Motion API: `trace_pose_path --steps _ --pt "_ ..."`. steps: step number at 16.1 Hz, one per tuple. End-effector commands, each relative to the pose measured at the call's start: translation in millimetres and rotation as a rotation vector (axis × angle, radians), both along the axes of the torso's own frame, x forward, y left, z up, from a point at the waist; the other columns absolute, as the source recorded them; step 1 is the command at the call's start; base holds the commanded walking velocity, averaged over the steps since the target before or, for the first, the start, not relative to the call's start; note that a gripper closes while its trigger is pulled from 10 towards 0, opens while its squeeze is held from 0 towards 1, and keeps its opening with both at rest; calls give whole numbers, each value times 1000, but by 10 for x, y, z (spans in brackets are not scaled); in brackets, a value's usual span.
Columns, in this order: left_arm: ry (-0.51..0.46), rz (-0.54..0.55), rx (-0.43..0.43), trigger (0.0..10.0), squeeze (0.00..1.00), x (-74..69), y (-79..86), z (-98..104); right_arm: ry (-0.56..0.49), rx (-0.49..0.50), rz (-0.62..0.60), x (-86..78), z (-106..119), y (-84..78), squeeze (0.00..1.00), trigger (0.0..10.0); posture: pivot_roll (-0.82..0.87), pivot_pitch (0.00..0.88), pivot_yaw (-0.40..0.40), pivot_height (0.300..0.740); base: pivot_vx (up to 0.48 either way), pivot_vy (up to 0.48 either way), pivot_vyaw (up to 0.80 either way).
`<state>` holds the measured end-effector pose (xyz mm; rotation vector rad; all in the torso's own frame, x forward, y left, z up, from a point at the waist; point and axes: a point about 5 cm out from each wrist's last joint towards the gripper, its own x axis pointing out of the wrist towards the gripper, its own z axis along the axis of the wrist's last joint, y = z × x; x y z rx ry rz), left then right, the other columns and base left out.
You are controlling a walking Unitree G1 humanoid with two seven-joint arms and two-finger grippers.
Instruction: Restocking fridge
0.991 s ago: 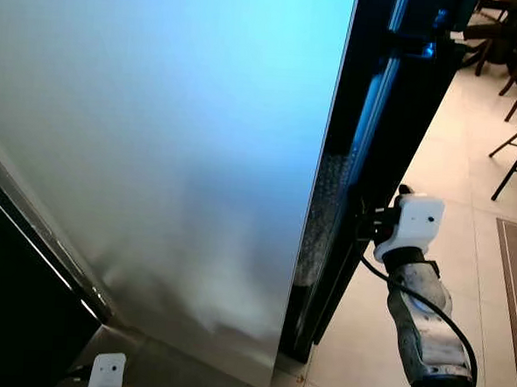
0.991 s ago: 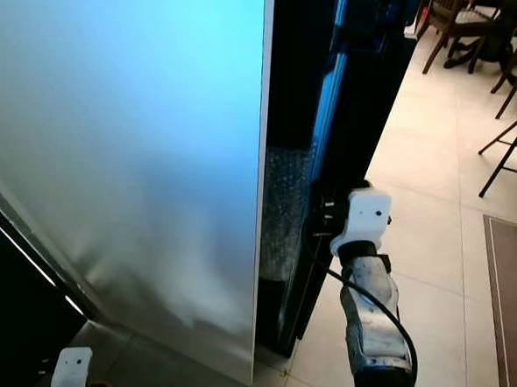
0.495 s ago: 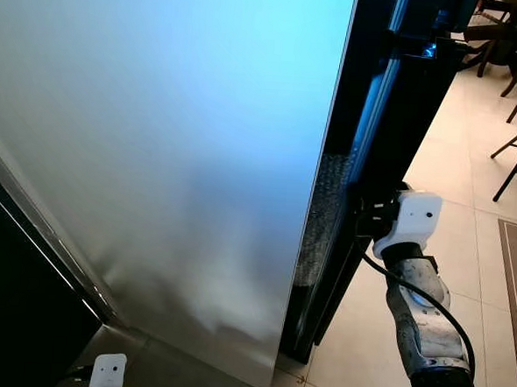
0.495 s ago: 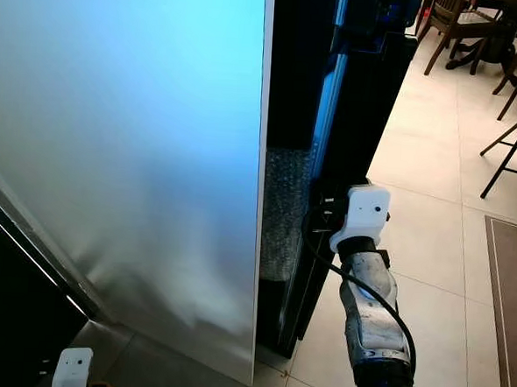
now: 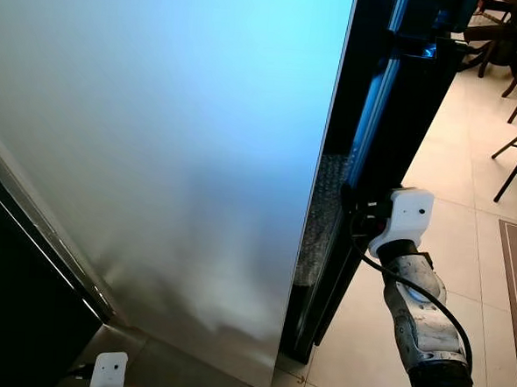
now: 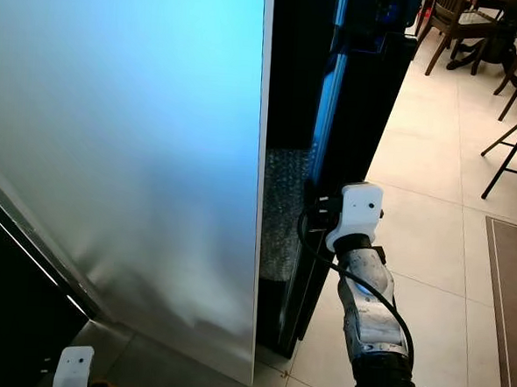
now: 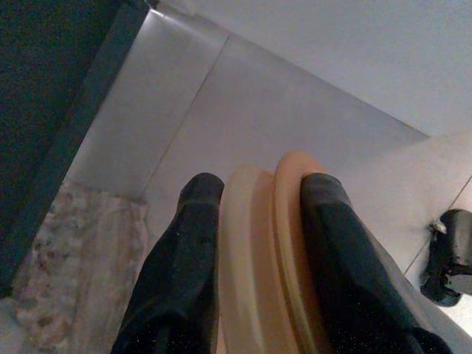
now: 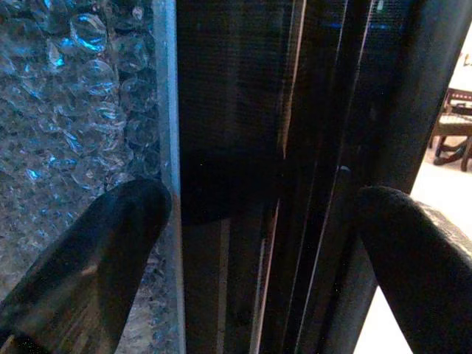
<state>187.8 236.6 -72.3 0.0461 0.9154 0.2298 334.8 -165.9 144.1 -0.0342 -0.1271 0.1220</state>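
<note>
**Right gripper straddles the fridge door edge while the left keeps its load**

Left eye view: the broad brushed-silver panel fills the frame from 9 to 12 o'clock. At 3 o'clock the right gripper (image 5: 355,219) reaches from its white wrist housing to the tall black door edge (image 5: 393,140), placed there, I judge, to pull or push the door wider. A pale tiled floor (image 5: 460,197) runs to 2 o'clock, where dark wooden chairs (image 5: 513,51) stand well clear.

Right eye view: a strip of bubble-textured clear lining (image 6: 284,213) shows in the dark gap between the silver panel and the black edge, just beside the gripper. The left arm's white wrist housing (image 6: 71,368) hangs low at 7 o'clock.

Left wrist view: the left gripper (image 7: 254,214) is clenched on stacked tan round discs (image 7: 262,243), apparently lids or plates; this seems to be the item to restock, held low over grey floor until the fridge is open.

Right wrist view: the right fingers (image 8: 110,243) are spread, released, one each side of the black edge, the bubble lining behind. The narrow gap is what stands in the way.
</note>
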Motion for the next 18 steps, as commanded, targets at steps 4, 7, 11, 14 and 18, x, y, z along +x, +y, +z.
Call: trace_pose_path --steps 4,7,11,14,18 --pt "15 -12 1 10000 0 59 -86 2 -50 -19 -110 26 94 -157 0 10000 -55 4 26 740 0 0 0" --pt "15 -17 1 10000 0 75 -101 6 -77 -24 -229 -31 117 -374 0 10000 -56 9 26 740 0 0 0" --pt "18 -19 1 10000 0 74 -92 7 -94 -52 -327 -147 82 -565 0 10000 -57 13 29 740 0 0 0" --pt "21 -19 3 10000 0 76 -82 10 -75 -68 -467 -301 -20 -828 0 10000 -59 12 32 740 0 0 0" --pt "22 -23 1 10000 0 87 -91 13 4 -38 -631 -535 -263 -1151 0 10000 -65 9 35 740 0 0 0"
